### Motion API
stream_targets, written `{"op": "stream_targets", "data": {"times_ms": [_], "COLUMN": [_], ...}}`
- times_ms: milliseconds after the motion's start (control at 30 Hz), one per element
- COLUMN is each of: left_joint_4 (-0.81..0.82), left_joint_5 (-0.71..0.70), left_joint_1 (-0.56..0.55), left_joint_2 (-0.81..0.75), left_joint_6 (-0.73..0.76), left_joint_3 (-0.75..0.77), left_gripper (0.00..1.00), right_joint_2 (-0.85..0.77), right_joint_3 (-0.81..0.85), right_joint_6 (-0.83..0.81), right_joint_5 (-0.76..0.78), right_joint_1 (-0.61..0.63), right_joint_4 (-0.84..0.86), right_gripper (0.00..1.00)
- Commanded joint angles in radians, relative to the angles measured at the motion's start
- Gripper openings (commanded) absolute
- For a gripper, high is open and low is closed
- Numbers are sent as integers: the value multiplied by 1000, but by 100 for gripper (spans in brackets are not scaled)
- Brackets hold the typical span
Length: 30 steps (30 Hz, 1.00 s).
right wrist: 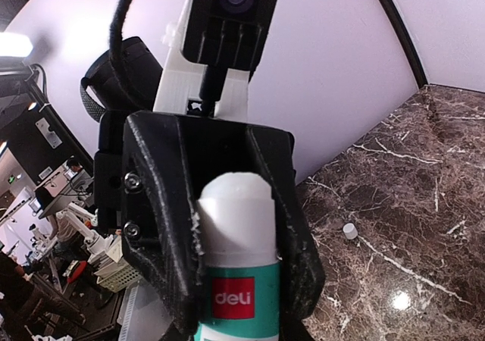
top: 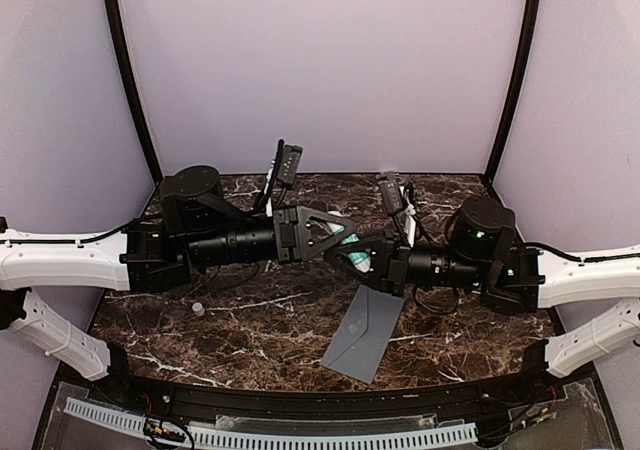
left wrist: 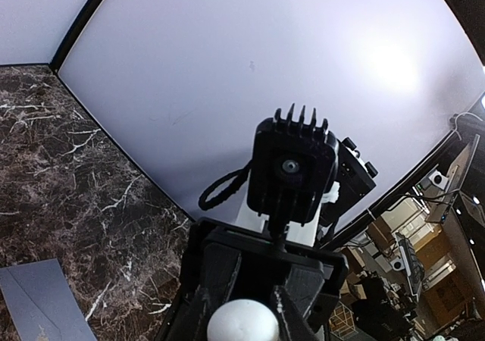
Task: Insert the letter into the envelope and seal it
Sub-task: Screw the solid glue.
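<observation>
Spanning both claws, glue stick (right wrist: 233,299): body clamped in right claw (top: 356,257), white cap (right wrist: 233,212) toward left claw (top: 338,236), fingers (right wrist: 163,227) flanking it, grip uncertain; envelope (top: 365,335) below.

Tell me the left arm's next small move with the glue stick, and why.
Probably squeeze the left gripper firmly onto the white cap: its fingers flank the cap, though a firm pinch isn't clear, while the right gripper holds the body of the glue stick.

The left arm (top: 230,242) and right arm (top: 450,267) are stretched level inward; the left gripper (top: 338,235) and right gripper (top: 358,257) are set tip to tip, the right clamped on one glue stick (right wrist: 233,295), the left closing on its cap.
</observation>
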Motion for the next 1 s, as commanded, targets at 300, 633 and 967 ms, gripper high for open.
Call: {"op": "stream_targets", "data": {"times_ms": [300,633,967], "left_joint_4": [26,-37,-66], "left_joint_5": [-21,-27,48], "left_joint_1": [-3,45,117], "left_joint_2": [-16,-53,-99], "left_joint_6": [-56,-73,-63], "left_joint_3": [-12,-5,-31], "left_gripper": [5,0,0], "right_joint_2": [7,-49,-149], "right_joint_3": [12,-7,-64], "right_joint_6": [-3,-23,15], "right_joint_5": [29,18,-50], "right_joint_1": [8,6,-22], "right_joint_4": [2,-96,-161], "right_gripper": [0,49,60]}}
